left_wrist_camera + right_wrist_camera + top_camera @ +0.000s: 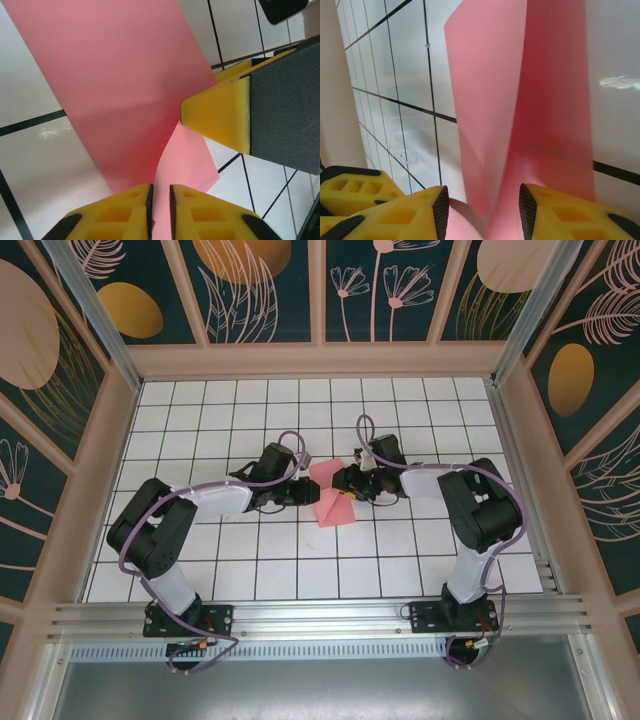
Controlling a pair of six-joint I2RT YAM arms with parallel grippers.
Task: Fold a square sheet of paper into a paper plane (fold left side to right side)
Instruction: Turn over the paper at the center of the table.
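Note:
The square sheet of paper [333, 506] is pink-red and lies part-folded on the white grid table, between the two grippers. In the left wrist view one part of the paper [125, 85] lies flat and a flap rises from it. That flap runs into the narrow slit of my left gripper [160, 189], whose pads stand a little apart. My right gripper [482, 194] is open wide, straddling a raised ridge of the paper [490, 100] without touching it. From above, the left gripper [303, 484] and the right gripper [351, 483] face each other across the sheet.
One yellow finger [220, 112] of the right gripper presses close above the paper in the left wrist view. The table [420, 560] is boxed in by a wooden frame and patterned walls. An aluminium rail [320, 618] runs along the near edge.

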